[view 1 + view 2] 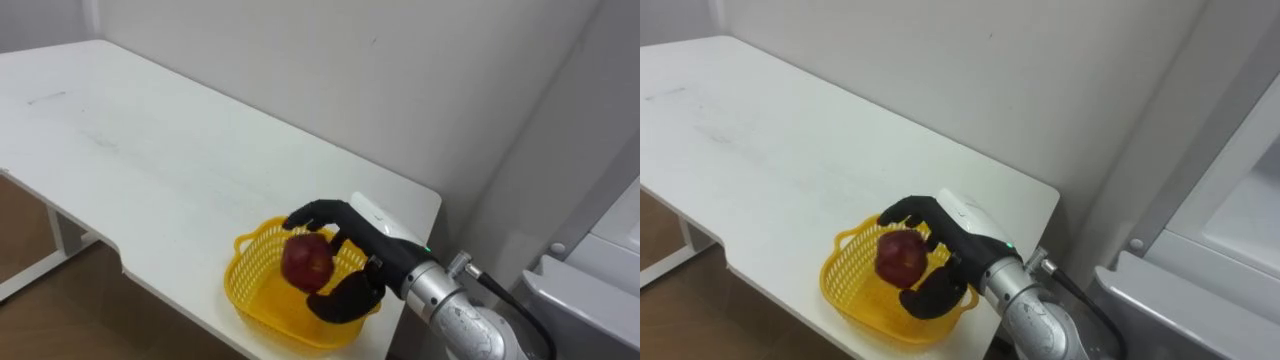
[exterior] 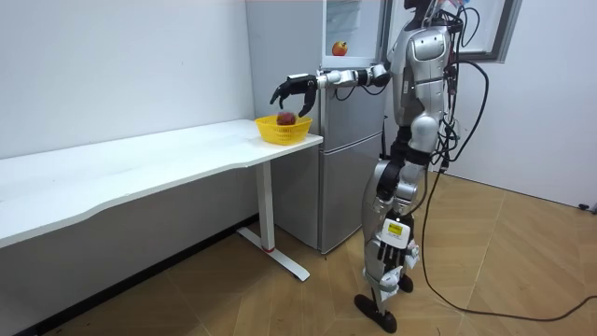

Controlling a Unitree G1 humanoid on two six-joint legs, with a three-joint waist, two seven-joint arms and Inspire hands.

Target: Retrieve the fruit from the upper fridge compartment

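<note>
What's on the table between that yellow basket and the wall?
Nothing: bare white tabletop in the left eye view; the right hand is letting go of the apple over the basket.

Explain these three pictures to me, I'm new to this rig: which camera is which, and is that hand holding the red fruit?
This is a two-legged humanoid robot whose arms end in black jointed hands. The two close pictures come from the camera on its head, looking down. The wide one comes from a camera standing in the room. The robot stands beside a grey fridge, at the end of a long white table. On that end sits a yellow plastic basket. The right hand is reached out over it. In the head views the round red apple seems to sit between its fingers and thumb. The hand is opening, though, letting it go into the basket. Another red fruit shows in the fridge's upper part.
</note>
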